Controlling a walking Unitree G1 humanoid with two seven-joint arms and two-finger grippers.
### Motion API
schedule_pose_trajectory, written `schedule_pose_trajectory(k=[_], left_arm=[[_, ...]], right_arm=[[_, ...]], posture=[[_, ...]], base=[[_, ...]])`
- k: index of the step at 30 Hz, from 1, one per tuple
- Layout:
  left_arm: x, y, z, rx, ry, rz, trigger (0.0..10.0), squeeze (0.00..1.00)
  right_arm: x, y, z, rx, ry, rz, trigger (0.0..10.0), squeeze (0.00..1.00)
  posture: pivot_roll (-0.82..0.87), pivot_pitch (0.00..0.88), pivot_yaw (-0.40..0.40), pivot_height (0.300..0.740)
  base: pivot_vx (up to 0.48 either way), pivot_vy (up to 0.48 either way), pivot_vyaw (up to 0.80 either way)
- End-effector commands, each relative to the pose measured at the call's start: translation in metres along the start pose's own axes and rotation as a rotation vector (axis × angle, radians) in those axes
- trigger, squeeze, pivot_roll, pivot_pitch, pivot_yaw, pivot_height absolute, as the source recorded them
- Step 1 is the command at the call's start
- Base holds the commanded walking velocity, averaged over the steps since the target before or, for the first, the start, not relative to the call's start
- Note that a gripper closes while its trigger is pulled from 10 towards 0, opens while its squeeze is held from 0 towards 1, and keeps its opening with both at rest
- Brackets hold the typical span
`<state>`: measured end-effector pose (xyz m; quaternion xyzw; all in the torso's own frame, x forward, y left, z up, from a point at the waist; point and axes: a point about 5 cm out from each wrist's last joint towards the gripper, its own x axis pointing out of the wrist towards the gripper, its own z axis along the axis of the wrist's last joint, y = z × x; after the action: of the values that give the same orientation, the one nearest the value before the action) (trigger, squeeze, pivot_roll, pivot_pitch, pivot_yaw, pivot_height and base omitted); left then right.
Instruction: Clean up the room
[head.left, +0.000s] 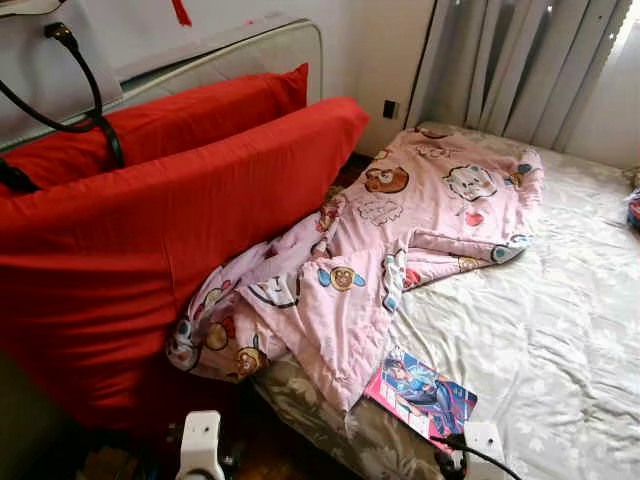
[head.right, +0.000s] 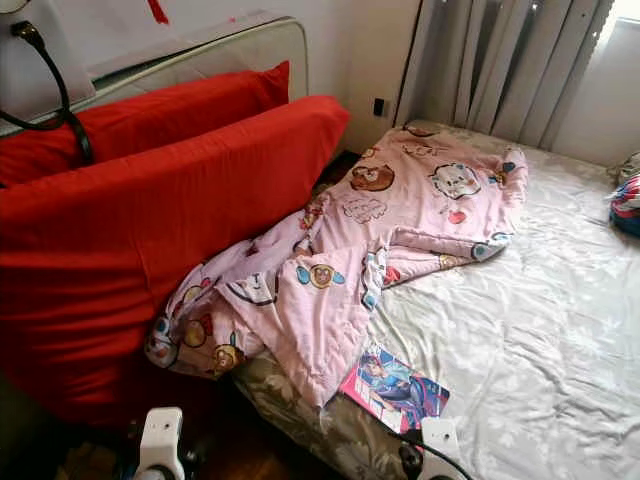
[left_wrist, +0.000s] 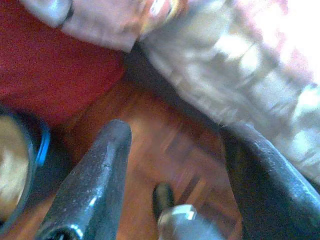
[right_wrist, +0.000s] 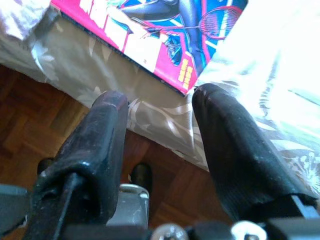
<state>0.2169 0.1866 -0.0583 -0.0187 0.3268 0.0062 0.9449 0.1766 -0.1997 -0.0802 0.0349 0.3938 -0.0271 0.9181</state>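
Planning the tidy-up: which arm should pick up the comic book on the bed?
Right. The right gripper, jaws open, is just below the comic book; the left gripper is over the floor.

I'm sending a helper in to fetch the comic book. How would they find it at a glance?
Go to the bed with the pale floral sheet, to its near edge. The comic book lies flat there, right beside the lower tip of the pink cartoon blanket. Its glossy pink-and-blue cover is the only flat printed thing among the fabrics.

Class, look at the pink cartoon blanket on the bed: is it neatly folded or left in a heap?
Left in a heap: the pink blanket lies crumpled across the bed, one end hanging over its edge beside the red cushion.
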Motion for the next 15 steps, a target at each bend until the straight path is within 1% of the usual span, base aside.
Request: schedule_pose_trajectory(k=[1, 2, 3, 5, 6, 7, 8, 9, 10, 11, 15], left_arm=[[0.002, 0.000, 0.013, -0.024, -0.079, -0.010, 10.0, 0.00], [0.003, 0.000, 0.020, -0.030, -0.120, -0.013, 10.0, 0.00], [0.003, 0.001, 0.029, -0.036, -0.181, -0.025, 10.0, 0.00], [0.002, 0.000, 0.035, -0.031, -0.227, -0.042, 10.0, 0.00], [0.000, -0.001, 0.040, -0.018, -0.275, -0.058, 10.0, 0.00], [-0.001, -0.001, 0.041, -0.015, -0.295, -0.064, 10.0, 0.00], [-0.001, -0.001, 0.041, -0.015, -0.295, -0.064, 10.0, 0.00], [-0.004, -0.002, 0.047, 0.022, -0.348, -0.086, 10.0, 0.00], [-0.006, -0.002, 0.049, 0.037, -0.375, -0.096, 10.0, 0.00], [-0.008, -0.002, 0.051, 0.047, -0.395, -0.100, 10.0, 0.00], [-0.018, 0.004, 0.053, 0.043, -0.464, -0.088, 10.0, 0.00]], right_arm=[[-0.002, -0.002, -0.001, 0.033, -0.035, -0.003, 10.0, 0.00], [-0.002, -0.002, 0.000, 0.038, -0.056, 0.002, 10.0, 0.00], [-0.003, -0.001, 0.001, 0.047, -0.083, 0.011, 10.0, 0.00], [-0.004, -0.001, 0.001, 0.060, -0.100, 0.016, 10.0, 0.00], [-0.005, 0.000, 0.002, 0.072, -0.119, 0.024, 10.0, 0.00], [-0.005, 0.000, 0.002, 0.076, -0.127, 0.029, 10.0, 0.00], [-0.005, 0.000, 0.002, 0.076, -0.127, 0.029, 10.0, 0.00], [0.006, 0.020, 0.065, 0.039, -0.364, 0.086, 10.0, 0.00], [0.007, 0.027, 0.085, 0.019, -0.450, 0.108, 10.0, 0.00], [0.006, 0.032, 0.097, 0.007, -0.504, 0.121, 10.0, 0.00], [-0.002, 0.031, 0.101, 0.010, -0.593, 0.114, 10.0, 0.00]], posture=[[-0.04, 0.000, -0.009, 0.740], [-0.04, 0.000, -0.009, 0.740], [-0.04, 0.000, -0.009, 0.740], [-0.04, 0.000, -0.007, 0.740], [-0.04, 0.000, -0.006, 0.740], [-0.05, 0.000, -0.003, 0.740], [-0.05, 0.000, -0.003, 0.740], [-0.05, 0.000, -0.001, 0.740], [-0.05, 0.000, -0.001, 0.740], [-0.05, 0.000, -0.003, 0.740], [-0.05, 0.000, -0.008, 0.740]], base=[[0.000, 0.000, 0.00], [0.000, 0.000, 0.00], [0.000, 0.000, 0.00], [0.000, 0.000, 0.00], [0.000, 0.000, 0.00], [0.000, 0.000, 0.00], [0.000, 0.000, 0.00], [0.000, 0.000, 0.00], [0.000, 0.000, 0.00], [0.000, 0.000, 0.00], [0.000, 0.000, 0.00]])
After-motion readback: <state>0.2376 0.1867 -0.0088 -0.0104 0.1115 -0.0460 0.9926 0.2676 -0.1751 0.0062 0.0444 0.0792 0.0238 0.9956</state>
